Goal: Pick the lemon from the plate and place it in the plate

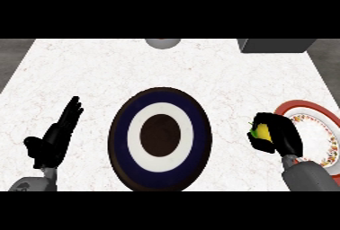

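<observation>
head view, right hand (277,133): fingers curled round lemon (262,131), right of frame, at red plate's (317,120) left rim
left hand (56,137): open, resting, lower left
risk: lemon may slip or roll out of right hand
materials: smooth lemon, glossy plates, marbled counter (100,67)

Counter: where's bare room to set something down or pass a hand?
Bare counter: the wide strip beyond the dark blue plate, up to the grey round thing and grey box. Narrower gaps: left hand to that plate; plate to right hand, which holds the lemon. Crowded at the right, by the red-rimmed plate.
</observation>
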Motion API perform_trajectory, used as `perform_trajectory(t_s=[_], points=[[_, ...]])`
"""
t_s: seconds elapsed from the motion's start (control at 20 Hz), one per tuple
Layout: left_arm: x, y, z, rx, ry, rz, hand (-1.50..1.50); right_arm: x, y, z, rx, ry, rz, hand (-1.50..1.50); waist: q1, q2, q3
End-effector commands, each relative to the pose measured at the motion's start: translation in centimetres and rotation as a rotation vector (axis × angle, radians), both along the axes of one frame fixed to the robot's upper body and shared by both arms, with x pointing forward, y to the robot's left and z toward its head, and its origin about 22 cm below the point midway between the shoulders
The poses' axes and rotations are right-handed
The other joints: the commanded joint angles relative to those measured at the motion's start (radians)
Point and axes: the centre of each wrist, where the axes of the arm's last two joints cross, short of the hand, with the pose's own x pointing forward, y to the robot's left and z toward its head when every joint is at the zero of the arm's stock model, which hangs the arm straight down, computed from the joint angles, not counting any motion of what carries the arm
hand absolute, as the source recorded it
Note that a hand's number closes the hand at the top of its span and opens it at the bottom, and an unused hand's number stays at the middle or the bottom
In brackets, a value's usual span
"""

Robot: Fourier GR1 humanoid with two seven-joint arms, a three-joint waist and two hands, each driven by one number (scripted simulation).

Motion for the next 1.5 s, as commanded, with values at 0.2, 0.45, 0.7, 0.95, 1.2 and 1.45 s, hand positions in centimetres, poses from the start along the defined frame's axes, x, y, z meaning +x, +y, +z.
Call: perform_trajectory(t_s=[0.2, 0.45, 0.7, 0.95, 1.2, 1.45], points=[[0.5, 0.7, 0.9, 0.005, 0.007, 0.009, 0.00, -5.8, -6.2, 1.5, 0.122, -0.212, 0.374, 1.50, -0.021, 0.006, 0.004], [-0.1, -1.7, 1.1, 0.002, 0.002, -0.003, 0.00, -7.4, -10.1, 5.2, 0.171, -0.347, 0.363, 1.50, -0.014, 0.006, 0.004], [0.0, 0.1, 0.2, 0.008, 0.003, 0.000, 0.00, -7.2, -9.3, 7.4, 0.228, -0.537, 0.341, 1.50, -0.002, 0.009, 0.003], [1.7, 0.2, 1.2, -0.005, 0.017, 0.013, 0.00, -8.4, -5.8, 11.2, 0.310, -0.529, 0.406, 1.50, -0.005, 0.009, 0.003], [-0.2, 0.9, -0.2, 0.010, 0.002, -0.004, 0.00, -7.1, -2.3, 13.2, 0.281, -0.511, 0.420, 1.50, 0.006, 0.010, 0.003], [0.6, 0.9, -0.3, -0.006, -0.009, 0.006, 0.00, -5.8, 1.1, 15.1, 0.296, -0.455, 0.499, 1.50, 0.007, 0.010, 0.003]])
